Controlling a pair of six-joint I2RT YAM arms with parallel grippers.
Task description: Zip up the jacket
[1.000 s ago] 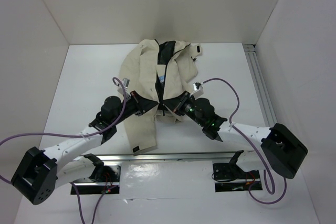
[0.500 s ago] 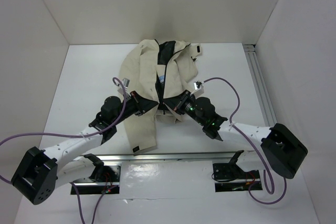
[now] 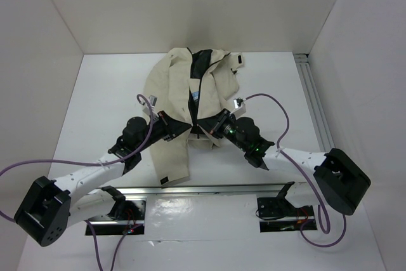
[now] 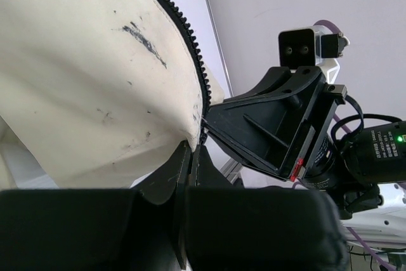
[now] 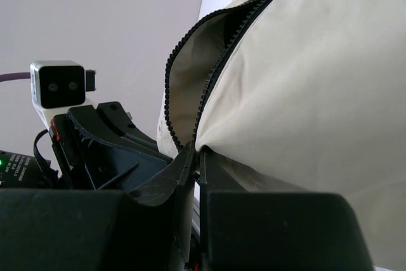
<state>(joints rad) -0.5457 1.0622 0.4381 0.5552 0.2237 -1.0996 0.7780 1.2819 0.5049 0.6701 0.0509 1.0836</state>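
- The jacket [image 3: 170,87] lay with its front edges held up in the middle of the white table [image 3: 101,93], collar toward the far wall and hem toward the arm bases
- Its front stood open near the collar, where black lining showed, and a small white-blue label [image 3: 195,96] sat partway down the opening
- The left gripper [image 3: 179,125] was clamped tight on the lower end of the front edge on its own side, close to the hem
- From the left wrist, black zipper teeth [image 4: 190,46] ran down the cream edge straight into the pinch of the closed fingers; dark smudges [image 4: 144,37] marked the cloth beside them
- The right gripper [image 3: 207,130] was closed in the same way on the opposite front edge, with the cream fabric caught at its fingertips
- The two grippers faced each other across the bottom of the opening, near but not touching
- From the right wrist, two rows of teeth curved apart above the grip, with a shadowed gap between them
- A purple cable [image 3: 279,109] looped up from the right wrist
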